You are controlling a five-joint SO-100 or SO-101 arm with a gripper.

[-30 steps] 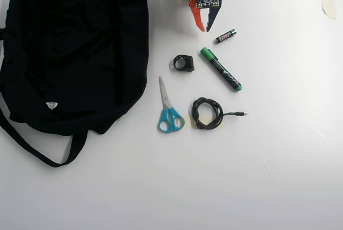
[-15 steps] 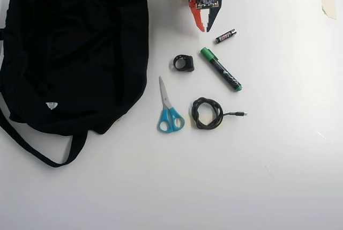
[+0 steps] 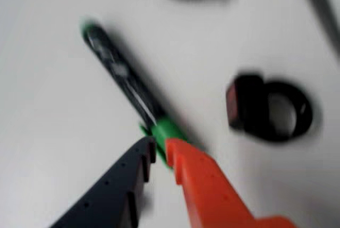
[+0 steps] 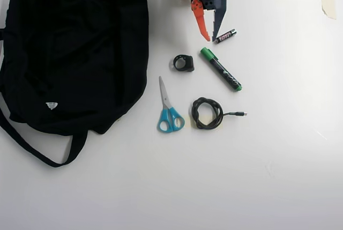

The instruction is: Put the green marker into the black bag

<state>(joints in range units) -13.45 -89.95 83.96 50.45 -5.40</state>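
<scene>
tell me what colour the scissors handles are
Light blue handles on the scissors, clearest in the overhead view.

plain white tabletop (image 4: 278, 155) in view, evenly lit, soft shadows; beige tape scrap (image 4: 328, 2) near right edge.

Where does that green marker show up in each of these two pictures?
Wrist view: the green marker runs diagonally from upper left to centre, its green cap between the tool's open tips.
Overhead view: the green marker lies right of centre near the top, cap toward the tool.
Shared landmark: the small black ring-shaped object, right of the marker in the wrist view, left of it overhead.
</scene>
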